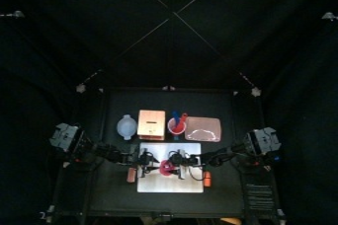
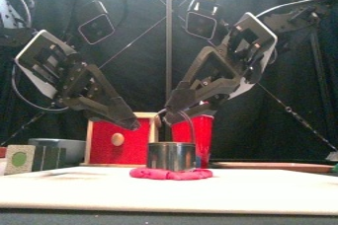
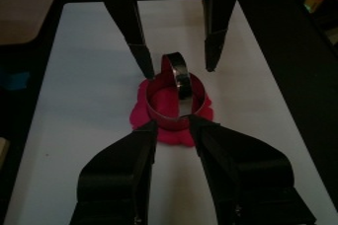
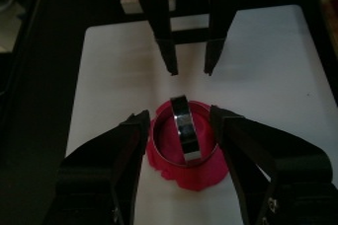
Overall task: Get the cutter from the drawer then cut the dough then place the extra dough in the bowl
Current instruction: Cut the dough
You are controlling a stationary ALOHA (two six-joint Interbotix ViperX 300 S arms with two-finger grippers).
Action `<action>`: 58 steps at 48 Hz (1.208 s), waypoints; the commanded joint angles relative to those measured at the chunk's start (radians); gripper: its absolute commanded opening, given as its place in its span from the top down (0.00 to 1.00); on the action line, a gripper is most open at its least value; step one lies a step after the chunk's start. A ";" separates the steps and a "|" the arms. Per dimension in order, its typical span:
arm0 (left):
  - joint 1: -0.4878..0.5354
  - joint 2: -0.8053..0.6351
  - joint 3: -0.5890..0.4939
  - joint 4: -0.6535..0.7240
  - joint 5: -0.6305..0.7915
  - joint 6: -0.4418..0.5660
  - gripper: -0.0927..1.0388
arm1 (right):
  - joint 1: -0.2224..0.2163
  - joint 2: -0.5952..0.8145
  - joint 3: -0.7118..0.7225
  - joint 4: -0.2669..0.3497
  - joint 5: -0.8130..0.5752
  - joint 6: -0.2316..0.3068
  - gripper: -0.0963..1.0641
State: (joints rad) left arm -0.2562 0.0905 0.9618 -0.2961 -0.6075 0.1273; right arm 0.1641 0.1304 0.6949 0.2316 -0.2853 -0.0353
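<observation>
Lower centre of front view: cutter (image 2: 172, 155) sits on dough (image 2: 172, 174), on board (image 2: 264, 187). Right gripper (image 4: 183, 120) straddles cutter, left gripper (image 3: 176, 130) just beside; both spread, grasping nothing. I'd press straight down, evenly.

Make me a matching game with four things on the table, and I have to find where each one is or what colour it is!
Things:
1. metal cutter
2. dough
3. bowl
4. wooden box

Clues:
A. blue-grey, just left of the wooden box
B. stands on top of the dough
C. has a red drawer front
D. pink-red, lies flat on the white cutting board

Right pairs: 1-B, 2-D, 3-A, 4-C.
</observation>
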 commanded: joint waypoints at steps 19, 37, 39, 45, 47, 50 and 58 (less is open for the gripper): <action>-0.106 0.117 -0.035 -0.118 -0.216 -0.006 0.58 | -0.049 -0.058 -0.184 -0.109 0.416 0.005 0.18; -0.153 0.212 -0.071 -0.219 -0.247 -0.002 0.58 | -0.061 -0.058 -0.227 -0.109 0.497 0.006 0.18; -0.155 0.221 -0.074 -0.221 -0.245 0.000 0.58 | -0.060 -0.058 -0.233 -0.109 0.506 0.005 0.18; -0.153 0.236 -0.081 -0.221 -0.245 0.000 0.58 | -0.061 -0.057 -0.241 -0.106 0.525 0.006 0.18; -0.153 0.241 -0.083 -0.221 -0.245 0.000 0.58 | -0.063 -0.057 -0.242 -0.104 0.528 0.006 0.19; -0.153 0.244 -0.086 -0.221 -0.245 0.000 0.58 | -0.061 -0.057 -0.244 -0.103 0.534 0.006 0.20; -0.153 0.244 -0.084 -0.221 -0.244 0.003 0.58 | -0.063 -0.046 -0.249 -0.103 0.541 0.005 0.29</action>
State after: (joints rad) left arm -0.4096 0.3436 0.8897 -0.5170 -0.8452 0.1273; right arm 0.1058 0.1166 0.4709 0.1273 0.2562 -0.0307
